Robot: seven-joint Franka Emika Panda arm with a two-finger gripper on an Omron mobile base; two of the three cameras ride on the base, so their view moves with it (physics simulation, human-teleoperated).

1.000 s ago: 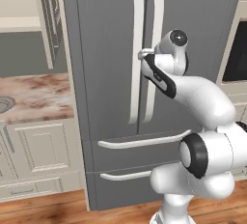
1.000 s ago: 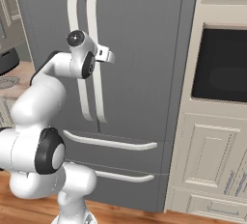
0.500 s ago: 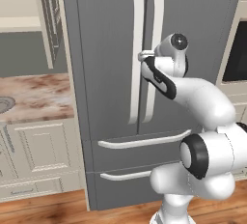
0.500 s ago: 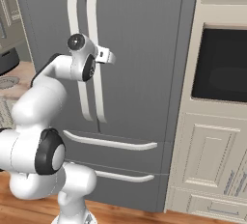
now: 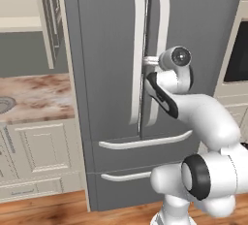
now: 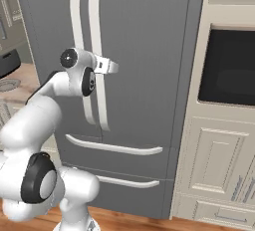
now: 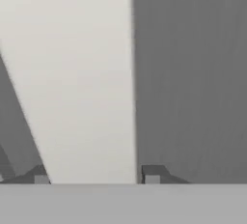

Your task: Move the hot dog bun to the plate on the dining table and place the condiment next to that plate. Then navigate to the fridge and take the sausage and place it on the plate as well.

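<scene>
Now at the fridge (image 5: 106, 49), right door slightly ajar, sausage presumably inside. My gripper (image 7: 96, 177) straddles the pale door handle (image 7: 77, 83), fingertips (image 7: 152, 175) on either side, apparently closed on it, for pulling the door open.

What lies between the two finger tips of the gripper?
A pale silver door handle of the fridge lies between the fingertips, as the hand view shows.

A glossy white arm (image 5: 203, 117) of rounded, tube-like segments, with black bands at its joints and a dark round cap with a pale centre at the wrist. Its white gripper (image 7: 96, 175) ends in two small dark grey finger tips.
</scene>
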